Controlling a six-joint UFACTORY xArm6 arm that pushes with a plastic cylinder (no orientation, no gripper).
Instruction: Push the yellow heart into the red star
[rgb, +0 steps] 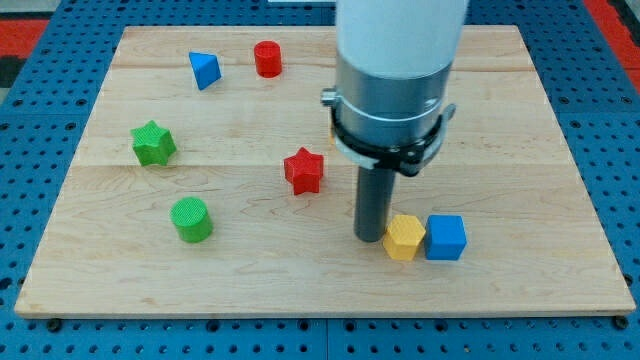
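Eight blocks lie on the wooden board (540, 150). My tip (369, 237), a plain rod with nothing to open or close, stands lower right of centre, just left of a yellow block (404, 238) whose shape I cannot confirm as a heart; it touches a blue cube (445, 237). The red star (304, 170) sits at centre, apart from both.

Upper left: blue triangular block (204, 69), red cylinder (267, 59). Left: green star (153, 143), green cylinder (191, 219).

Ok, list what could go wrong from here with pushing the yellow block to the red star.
1. My tip sits at the left of the yellow block, on the same side as the red star. Pushing now would likely drive the block away from the star.
2. The blue cube touches the yellow block and may get shoved along.
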